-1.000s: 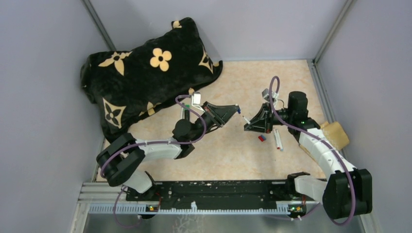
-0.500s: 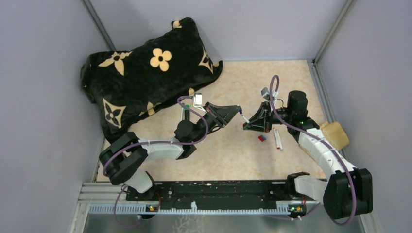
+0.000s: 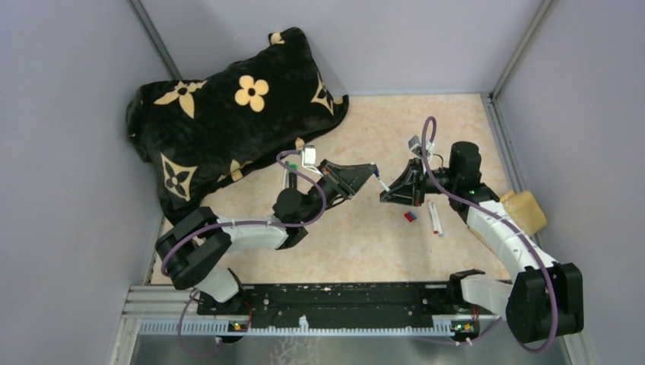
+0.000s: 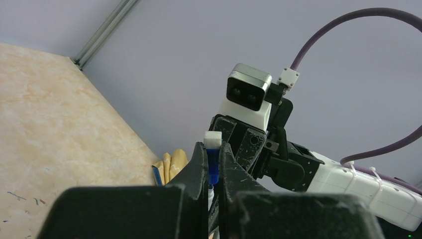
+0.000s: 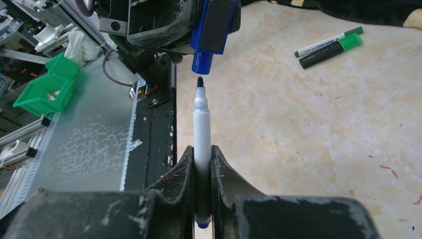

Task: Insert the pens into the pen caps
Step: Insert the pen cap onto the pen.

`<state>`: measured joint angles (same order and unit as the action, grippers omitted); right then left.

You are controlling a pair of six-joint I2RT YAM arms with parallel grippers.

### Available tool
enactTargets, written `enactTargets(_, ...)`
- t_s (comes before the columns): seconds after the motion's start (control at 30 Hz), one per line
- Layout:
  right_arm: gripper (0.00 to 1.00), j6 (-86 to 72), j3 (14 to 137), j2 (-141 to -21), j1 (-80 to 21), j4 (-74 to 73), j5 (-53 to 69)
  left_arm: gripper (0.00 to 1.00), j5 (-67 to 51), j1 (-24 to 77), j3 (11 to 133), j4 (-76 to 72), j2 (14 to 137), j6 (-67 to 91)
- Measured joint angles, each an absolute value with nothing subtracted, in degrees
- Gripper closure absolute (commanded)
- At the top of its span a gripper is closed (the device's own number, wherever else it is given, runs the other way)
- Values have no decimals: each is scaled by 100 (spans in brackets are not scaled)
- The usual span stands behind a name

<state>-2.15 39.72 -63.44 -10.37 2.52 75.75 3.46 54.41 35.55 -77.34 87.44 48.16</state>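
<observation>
The pen, clenched in my right gripper above mid-table, points its black tip just short of the blue cap, which is pinched in my left gripper. I judge this to be the mating step. Next I need a straight push along the barrel, with the tip centred on the cap's mouth.

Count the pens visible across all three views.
5. An uncapped pen in the right arm's fingers; a thin green-capped pen beside a thick black pen near the blanket; two white pens beside the right arm. Others may be hidden.
</observation>
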Motion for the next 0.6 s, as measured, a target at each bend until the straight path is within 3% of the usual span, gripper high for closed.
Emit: enactTargets(0.6,100,-320,3972,-6344,-1039,257,7465,100,357,5463,3555,-7760,8744,4821)
